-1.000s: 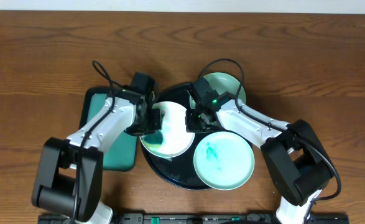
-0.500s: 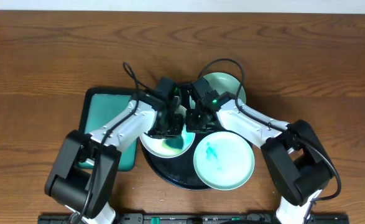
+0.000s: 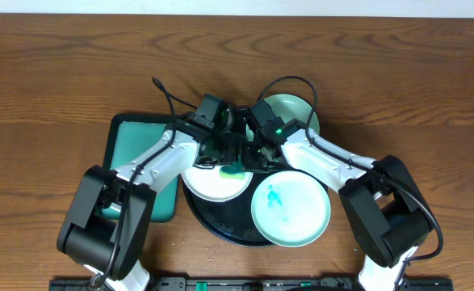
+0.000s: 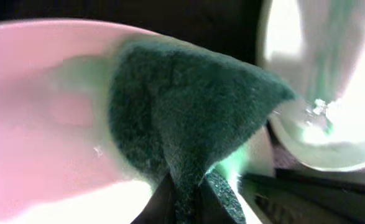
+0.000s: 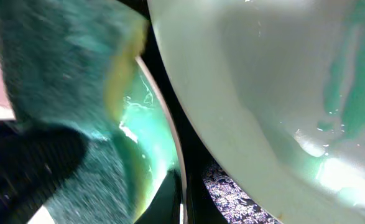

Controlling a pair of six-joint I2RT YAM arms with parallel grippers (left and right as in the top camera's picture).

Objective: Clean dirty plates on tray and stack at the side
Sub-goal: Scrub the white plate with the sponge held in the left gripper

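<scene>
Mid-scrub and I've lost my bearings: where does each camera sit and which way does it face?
Overhead: fixed above the table, facing straight down; shows tray, white plate, both arms, left gripper and right gripper meeting over the tray.
Left wrist: on the left arm, facing along its fingers, which pinch the sponge against the white plate.
Right wrist: on the right arm, close to the stained mint plate; own fingers unclear.
Shared: both wrist views show sponge and white plate.
</scene>
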